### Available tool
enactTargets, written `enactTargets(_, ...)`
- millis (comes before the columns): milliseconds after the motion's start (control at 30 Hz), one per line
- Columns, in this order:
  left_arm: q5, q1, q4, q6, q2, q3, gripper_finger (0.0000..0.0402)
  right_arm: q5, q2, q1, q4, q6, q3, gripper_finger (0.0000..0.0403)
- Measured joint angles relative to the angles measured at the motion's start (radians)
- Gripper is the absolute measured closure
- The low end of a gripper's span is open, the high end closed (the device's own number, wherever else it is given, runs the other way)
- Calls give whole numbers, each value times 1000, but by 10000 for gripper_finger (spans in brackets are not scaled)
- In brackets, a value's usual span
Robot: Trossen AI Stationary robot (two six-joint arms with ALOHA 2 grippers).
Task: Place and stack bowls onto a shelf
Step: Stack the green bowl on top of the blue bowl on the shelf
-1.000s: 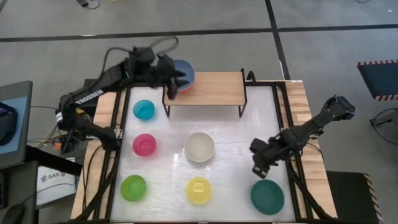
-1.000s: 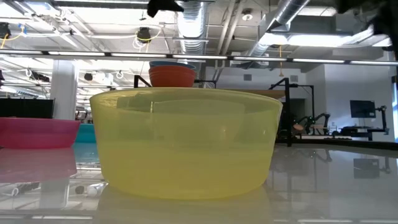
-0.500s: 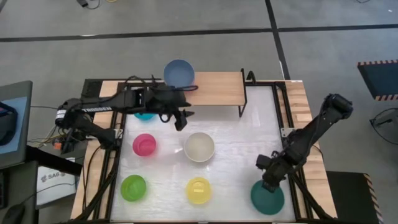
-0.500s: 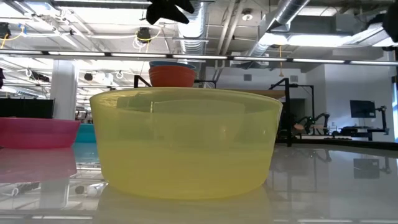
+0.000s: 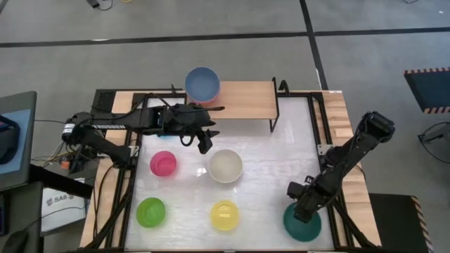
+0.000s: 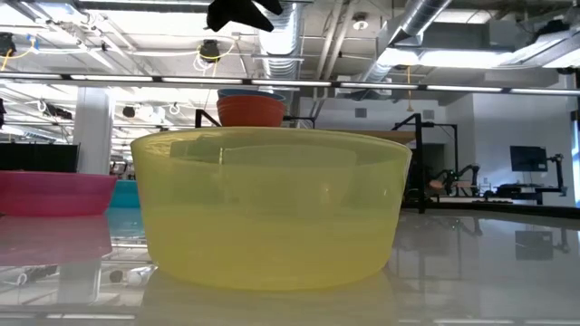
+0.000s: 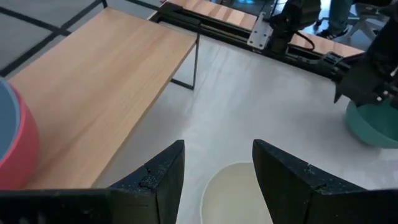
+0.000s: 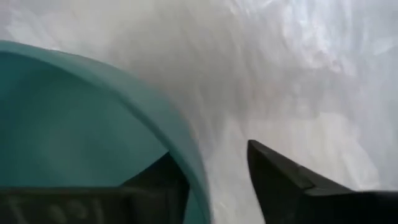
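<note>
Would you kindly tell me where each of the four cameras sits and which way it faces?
High view: overhead, looking straight down; both arms, left hand, right hand at the teal bowl.
Low view: tabletop level, facing the yellow bowl; one hand's dark tip above.
Left wrist view: looks past its fingers toward the shelf and white bowl.
Right wrist view: fingers straddle the teal bowl's rim.
Shared: both wrist views show the teal bowl.

The left arm hides the cyan bowl; the teal bowl [image 8: 81, 124] is cut off.
</note>
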Motion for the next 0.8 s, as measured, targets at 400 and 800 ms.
enactTargets(400, 0, -27, 12, -45, 0, 0, 228, 92, -32, -70, -39, 101, 38, 369)
enactTargets(800, 79, -39, 164, -75, 56, 1, 228, 438, -68, -312, -373, -43, 325, 373)
